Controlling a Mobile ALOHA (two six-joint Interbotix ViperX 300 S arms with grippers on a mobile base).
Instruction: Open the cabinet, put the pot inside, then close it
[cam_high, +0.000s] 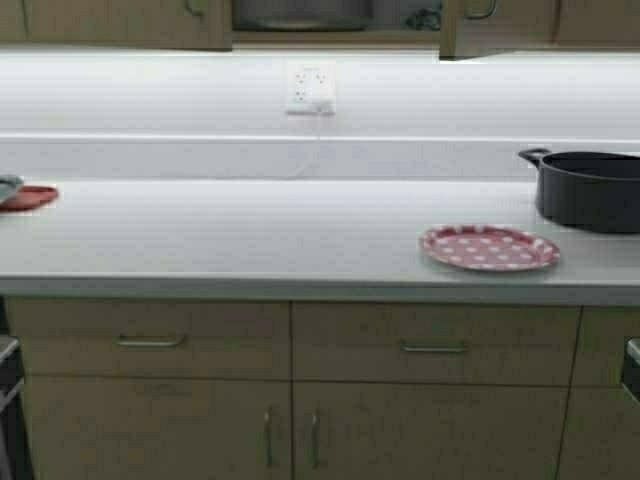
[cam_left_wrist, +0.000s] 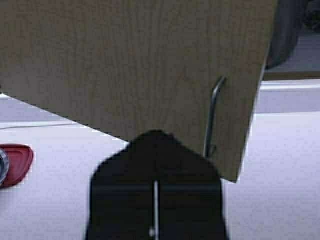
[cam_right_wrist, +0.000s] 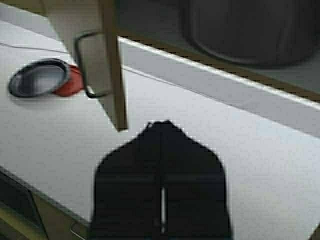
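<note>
The pot (cam_high: 302, 12) stands inside the open cabinet (cam_high: 335, 22), at 12 o'clock in the high view, with a door at each side. The left gripper (cam_left_wrist: 155, 150) has its fingers pressed together, just under the edge of one door (cam_left_wrist: 135, 70), near its handle (cam_left_wrist: 214, 115). The right gripper (cam_right_wrist: 161, 131) is also closed and holds nothing, below the pot's shelf (cam_right_wrist: 220, 70). On the counter (cam_high: 250, 230), a dotted plate (cam_high: 489, 247) lies at 4 o'clock and a dark pot (cam_high: 590, 188) at 3 o'clock.
</note>
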